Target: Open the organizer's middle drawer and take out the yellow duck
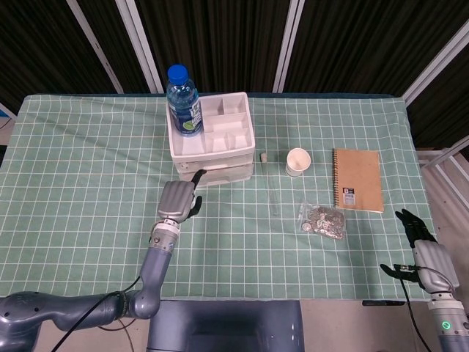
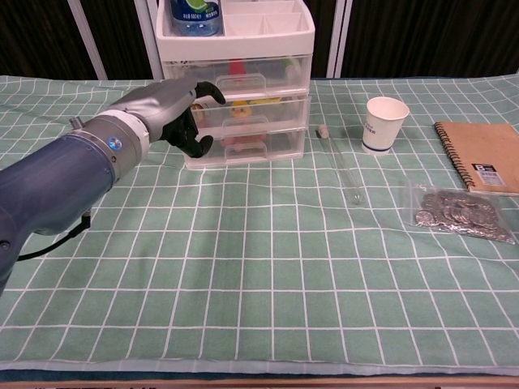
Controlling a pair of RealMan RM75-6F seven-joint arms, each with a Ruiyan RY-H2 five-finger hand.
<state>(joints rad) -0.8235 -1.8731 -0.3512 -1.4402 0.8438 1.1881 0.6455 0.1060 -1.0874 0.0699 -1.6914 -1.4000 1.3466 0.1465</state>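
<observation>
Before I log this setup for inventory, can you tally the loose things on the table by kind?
Drawer organizer: 1
Water bottle: 1
Paper cup: 1
Spiral notebook: 1
Bag of coins: 1
Glass tube: 1
Total: 6

left hand (image 2: 172, 109) hiding only left edge of organizer (image 2: 243, 97) front
</observation>
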